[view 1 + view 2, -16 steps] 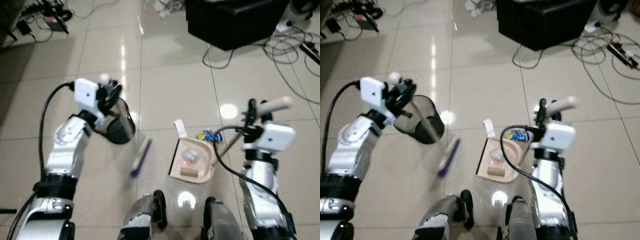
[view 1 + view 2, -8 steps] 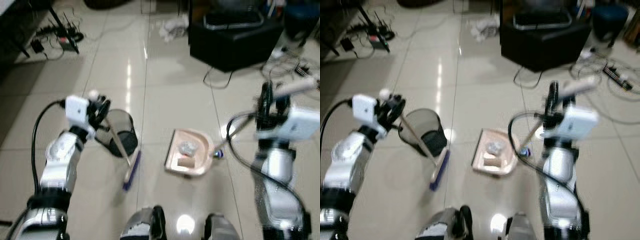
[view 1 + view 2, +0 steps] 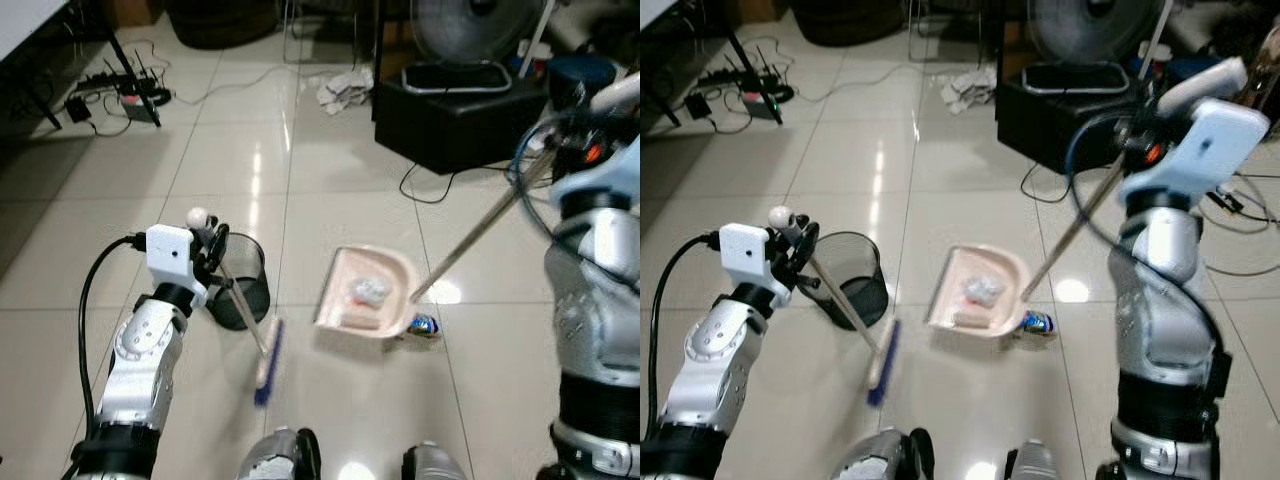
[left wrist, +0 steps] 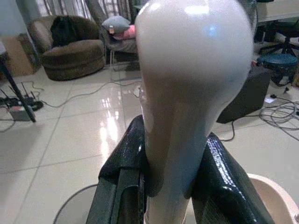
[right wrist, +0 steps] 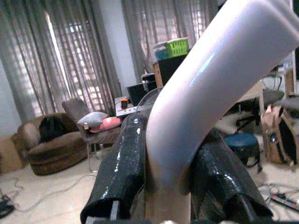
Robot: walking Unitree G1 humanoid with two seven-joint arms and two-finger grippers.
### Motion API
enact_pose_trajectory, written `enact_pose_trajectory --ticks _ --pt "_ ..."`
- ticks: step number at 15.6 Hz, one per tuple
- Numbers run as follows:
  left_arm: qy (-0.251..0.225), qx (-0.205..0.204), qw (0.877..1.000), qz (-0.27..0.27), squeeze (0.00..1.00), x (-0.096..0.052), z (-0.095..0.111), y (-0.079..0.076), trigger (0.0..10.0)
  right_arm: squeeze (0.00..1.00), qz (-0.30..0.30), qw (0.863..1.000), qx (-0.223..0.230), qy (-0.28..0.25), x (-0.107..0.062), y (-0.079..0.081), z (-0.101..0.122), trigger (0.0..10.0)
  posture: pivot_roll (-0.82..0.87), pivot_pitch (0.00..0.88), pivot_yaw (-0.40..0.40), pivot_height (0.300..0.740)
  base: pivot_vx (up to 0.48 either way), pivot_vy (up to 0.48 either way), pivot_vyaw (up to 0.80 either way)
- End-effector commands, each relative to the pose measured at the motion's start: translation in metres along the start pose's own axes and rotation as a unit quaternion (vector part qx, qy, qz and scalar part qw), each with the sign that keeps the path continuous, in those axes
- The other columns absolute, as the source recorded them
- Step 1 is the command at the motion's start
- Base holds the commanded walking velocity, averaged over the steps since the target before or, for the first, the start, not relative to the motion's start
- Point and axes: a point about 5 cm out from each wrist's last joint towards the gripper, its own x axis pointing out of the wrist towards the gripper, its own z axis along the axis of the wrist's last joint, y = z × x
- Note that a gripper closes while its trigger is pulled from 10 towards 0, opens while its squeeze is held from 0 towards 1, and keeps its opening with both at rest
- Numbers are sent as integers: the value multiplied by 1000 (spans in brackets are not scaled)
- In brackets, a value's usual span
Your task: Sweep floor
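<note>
tiled floor (image 3: pixel 340 190) — broom (image 3: pixel 265 360), loaded dustpan (image 3: pixel 365 295)

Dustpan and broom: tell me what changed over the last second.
The right gripper has raised the dustpan by its long handle, tilting it up; the blue wrapper stays on the floor. The left gripper stays clamped on the broom, beside the black bin. The litter remains in the pan.

Black box (image 3: pixel 455 120) w/ fan (image 3: pixel 470 30) on top; cables (image 3: pixel 1240 215); crumpled cloth (image 3: pixel 343 90); power strip (image 3: pixel 135 100).
</note>
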Motion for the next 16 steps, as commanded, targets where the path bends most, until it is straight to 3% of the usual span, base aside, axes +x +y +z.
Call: enact_pose_trajectory --ticks 1,3,7,16 --pt "-18 14 1000 9 0 0 9 2 10000 0 0 999 29 -43 4 1 24 10000 -41 51 100 740 0 0 0" --pt "-15 26 999 13 0 -3 9 1 10000 0 -12 998 26 -49 10 -3 32 10000 -38 41 97 740 0 0 0" --pt "-17 40 999 16 0 -7 9 -5 10000 0 -15 997 47 -59 22 -4 44 10000 -28 38 84 740 126 0 800" --pt "-8 50 999 5 0 -11 7 -10 10000 0 -35 995 72 -55 25 -9 42 10000 -22 46 85 740 297 0 800"
